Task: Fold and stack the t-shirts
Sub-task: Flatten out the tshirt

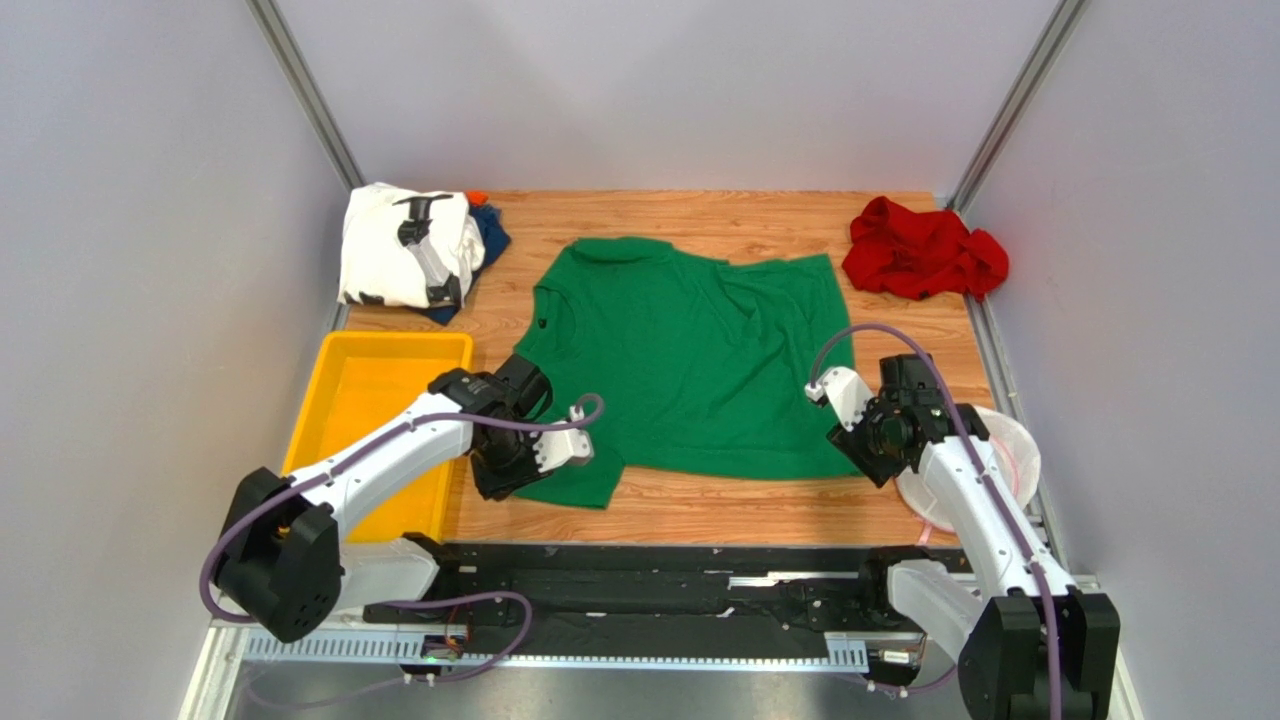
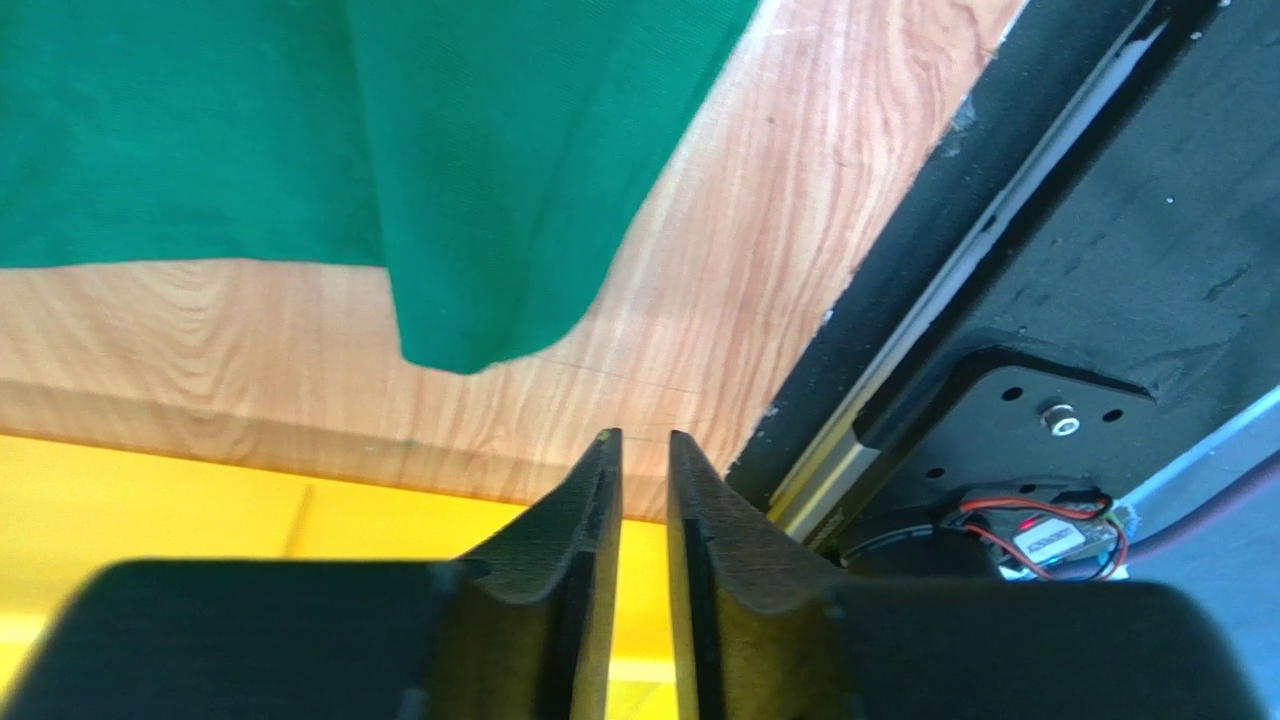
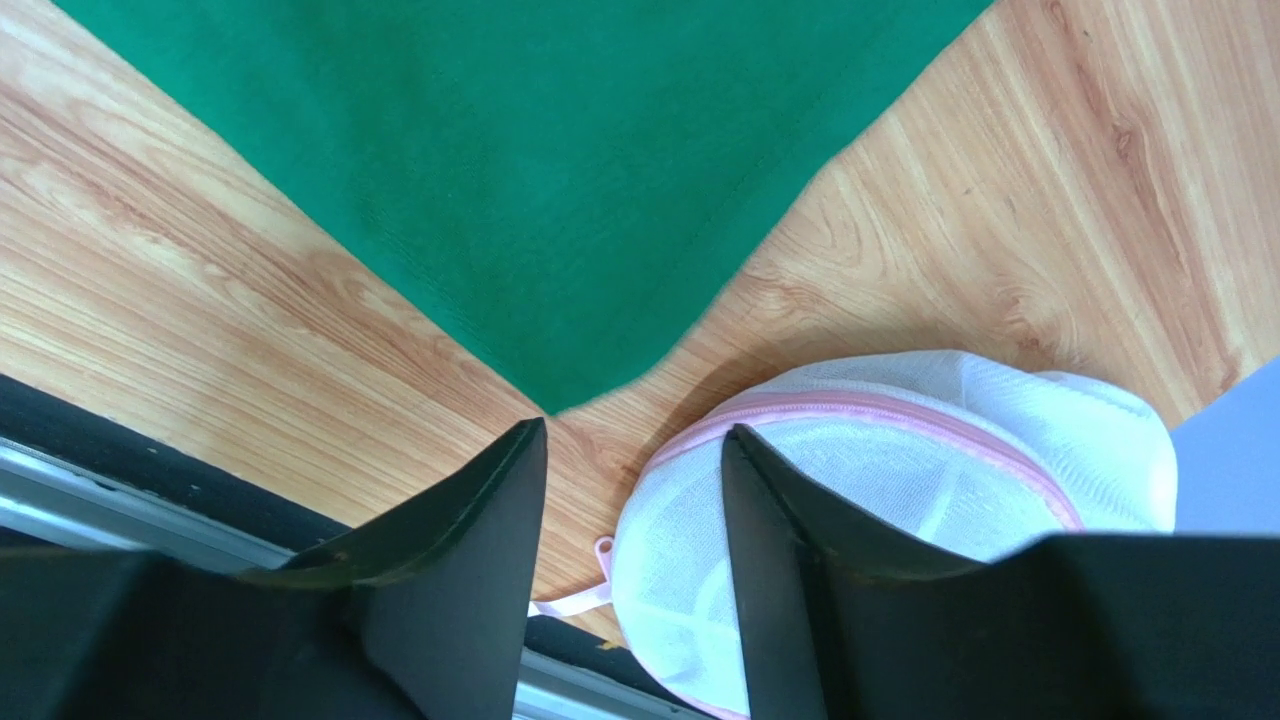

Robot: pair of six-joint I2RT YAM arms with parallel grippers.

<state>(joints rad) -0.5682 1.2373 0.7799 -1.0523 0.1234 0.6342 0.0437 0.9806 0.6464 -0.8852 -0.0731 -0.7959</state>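
**Green t-shirt (image 1: pixel 691 360) lying spread at mid-surface**

Seen from above, the left arm is covering part of the shirt's near left corner. The left wrist view is showing that corner lying free beyond the left gripper (image 2: pixel 643 450), its jaws nearly together and gripping nothing. The right gripper (image 3: pixel 631 435) is holding its jaws wide by the near right corner, beside the mesh basket (image 3: pixel 902 450). The dark blue shirt (image 1: pixel 489 233) is peeking from under the white shirt (image 1: pixel 394 240) at the surface's (image 1: pixel 721 503) far left. The red shirt (image 1: pixel 920 248) is lying crumpled at far right.
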